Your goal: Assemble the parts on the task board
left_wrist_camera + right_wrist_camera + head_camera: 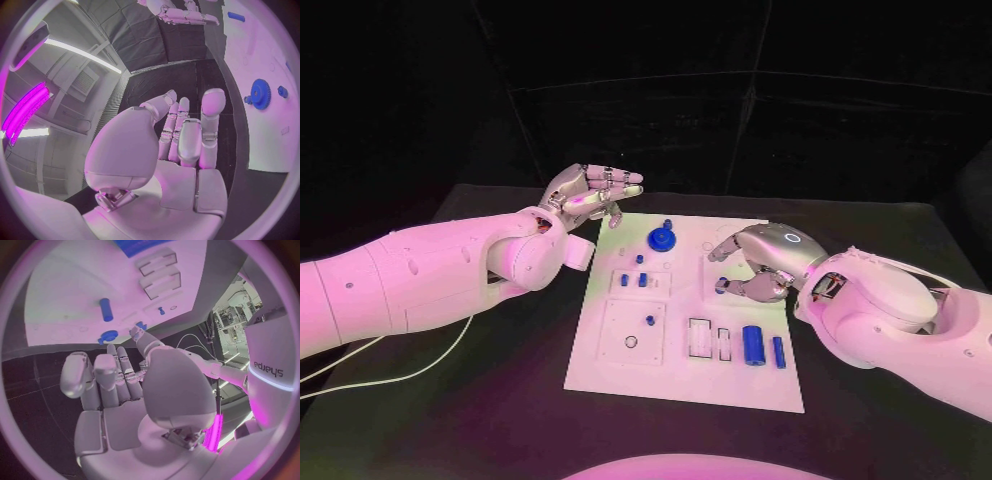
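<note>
Readable text: one word, "sharpa", in dark letters.
Where it stands: on the robot's white body (pixel 270 365), seen in the right wrist view, just above a glowing band of light.
How it appears: upside down in that view, since the camera turns with the wrist.
Task board (pixel 733 385): no letters, numbers or signs can be made out on it.
Blue parts (pixel 753 345): no markings can be read.
Hands and arms: no legible labels.
</note>
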You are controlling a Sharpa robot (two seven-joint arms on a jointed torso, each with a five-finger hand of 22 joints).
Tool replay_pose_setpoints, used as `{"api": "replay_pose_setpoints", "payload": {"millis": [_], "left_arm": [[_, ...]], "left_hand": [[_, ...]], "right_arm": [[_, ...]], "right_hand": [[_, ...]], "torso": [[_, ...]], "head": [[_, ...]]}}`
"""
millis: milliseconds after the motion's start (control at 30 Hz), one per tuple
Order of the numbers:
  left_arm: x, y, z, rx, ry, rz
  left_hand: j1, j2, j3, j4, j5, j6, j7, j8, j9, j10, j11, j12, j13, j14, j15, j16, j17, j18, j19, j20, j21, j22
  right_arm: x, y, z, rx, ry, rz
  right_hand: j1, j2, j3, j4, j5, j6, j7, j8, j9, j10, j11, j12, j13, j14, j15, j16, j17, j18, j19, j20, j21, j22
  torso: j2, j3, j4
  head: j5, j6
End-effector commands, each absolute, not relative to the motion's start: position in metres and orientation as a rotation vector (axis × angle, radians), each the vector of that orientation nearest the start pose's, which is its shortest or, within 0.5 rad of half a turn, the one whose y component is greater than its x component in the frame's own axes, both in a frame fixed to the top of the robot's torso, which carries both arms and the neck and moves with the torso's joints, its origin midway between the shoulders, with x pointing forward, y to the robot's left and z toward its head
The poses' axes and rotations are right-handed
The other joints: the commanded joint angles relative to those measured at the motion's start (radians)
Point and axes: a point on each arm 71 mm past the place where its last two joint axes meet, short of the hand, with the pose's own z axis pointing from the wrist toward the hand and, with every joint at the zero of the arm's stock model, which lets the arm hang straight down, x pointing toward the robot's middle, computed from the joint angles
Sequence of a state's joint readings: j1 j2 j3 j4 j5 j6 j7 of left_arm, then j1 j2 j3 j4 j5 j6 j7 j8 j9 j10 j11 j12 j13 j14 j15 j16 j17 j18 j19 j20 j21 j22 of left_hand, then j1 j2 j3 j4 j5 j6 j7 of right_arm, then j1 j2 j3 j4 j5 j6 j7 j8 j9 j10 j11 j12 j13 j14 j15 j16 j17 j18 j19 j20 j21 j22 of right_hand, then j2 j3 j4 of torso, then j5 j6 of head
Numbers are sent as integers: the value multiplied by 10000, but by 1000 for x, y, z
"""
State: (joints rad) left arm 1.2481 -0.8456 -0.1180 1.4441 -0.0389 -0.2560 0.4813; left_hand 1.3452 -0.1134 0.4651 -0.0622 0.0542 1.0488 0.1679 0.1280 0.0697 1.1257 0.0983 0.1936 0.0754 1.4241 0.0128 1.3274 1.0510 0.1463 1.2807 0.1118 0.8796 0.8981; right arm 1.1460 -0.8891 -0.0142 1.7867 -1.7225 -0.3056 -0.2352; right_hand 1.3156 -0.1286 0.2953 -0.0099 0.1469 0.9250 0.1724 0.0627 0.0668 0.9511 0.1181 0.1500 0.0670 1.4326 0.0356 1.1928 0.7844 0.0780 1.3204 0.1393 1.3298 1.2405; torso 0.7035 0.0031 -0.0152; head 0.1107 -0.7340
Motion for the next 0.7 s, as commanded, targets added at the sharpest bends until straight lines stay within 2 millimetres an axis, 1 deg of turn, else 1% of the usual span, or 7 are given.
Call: {"api": "replay_pose_setpoints", "payload": {"millis": [33,200,333,433,567,700], "left_arm": [[502,231,-180,-9938,13903,-15527],[502,229,-180,-9924,13914,-15556],[502,228,-180,-9912,13927,-15590],[502,228,-180,-9910,13927,-15594],[502,228,-180,-9909,13925,-15595],[502,228,-180,-9906,13924,-15603]], "left_hand": [[-27,99,-36,-35,15,-40,60,20,-16,-55,22,54,-10,-44,7,-51,-8,105,-50,13,-26,-8],[-30,99,-39,-35,15,-42,60,20,-16,-59,22,54,-11,-44,9,-51,-8,103,-47,14,-21,-3],[-30,99,-39,-35,15,-42,60,20,-16,-59,22,54,-11,-44,9,-51,-8,103,-47,14,-21,-3],[-30,99,-39,-35,15,-42,60,20,-16,-59,22,54,-11,-44,9,-51,-8,103,-47,14,-21,-3],[-30,99,-39,-35,15,-42,60,20,-16,-59,22,54,-11,-44,9,-51,-8,103,-47,14,-21,-3],[-30,99,-39,-35,15,-42,60,20,-16,-59,22,54,-11,-44,9,-51,-8,103,-47,14,-21,-3]], "right_arm": [[427,-158,-179,-3816,16922,5910],[432,-163,-184,-3957,17397,5464],[435,-161,-187,-4065,17600,5347],[437,-159,-188,-4114,17667,5323],[440,-156,-190,-4164,17722,5321],[442,-151,-192,-4244,17794,5376]], "right_hand": [[4,-20,-354,70,75,-167,-49,18,4,-276,9,119,-5,38,-53,-59,-26,90,-86,-30,-90,-97],[98,59,-629,117,112,-228,-103,34,15,-414,24,253,7,52,-51,-73,-29,95,-83,-25,-125,-127],[186,162,-746,137,131,-199,-108,59,29,-396,8,390,21,51,-63,-107,-76,93,-61,-31,-129,-125],[251,238,-818,146,161,-153,-88,81,39,-364,-9,496,27,46,-76,-139,-117,94,-53,-41,-139,-133],[388,387,-901,140,225,-79,-61,104,48,-211,-50,717,39,56,-109,-166,-129,85,-5,-68,-123,-104],[543,628,-859,149,214,93,-98,152,60,259,-137,1016,38,122,-180,-99,23,56,114,-122,-38,11]], "torso": [[4,11,10],[7,8,14],[9,13,21],[10,7,19],[11,3,28],[13,6,23]], "head": [[-40,30],[-72,53],[-74,52],[-79,51],[-87,46],[-76,34]]}}
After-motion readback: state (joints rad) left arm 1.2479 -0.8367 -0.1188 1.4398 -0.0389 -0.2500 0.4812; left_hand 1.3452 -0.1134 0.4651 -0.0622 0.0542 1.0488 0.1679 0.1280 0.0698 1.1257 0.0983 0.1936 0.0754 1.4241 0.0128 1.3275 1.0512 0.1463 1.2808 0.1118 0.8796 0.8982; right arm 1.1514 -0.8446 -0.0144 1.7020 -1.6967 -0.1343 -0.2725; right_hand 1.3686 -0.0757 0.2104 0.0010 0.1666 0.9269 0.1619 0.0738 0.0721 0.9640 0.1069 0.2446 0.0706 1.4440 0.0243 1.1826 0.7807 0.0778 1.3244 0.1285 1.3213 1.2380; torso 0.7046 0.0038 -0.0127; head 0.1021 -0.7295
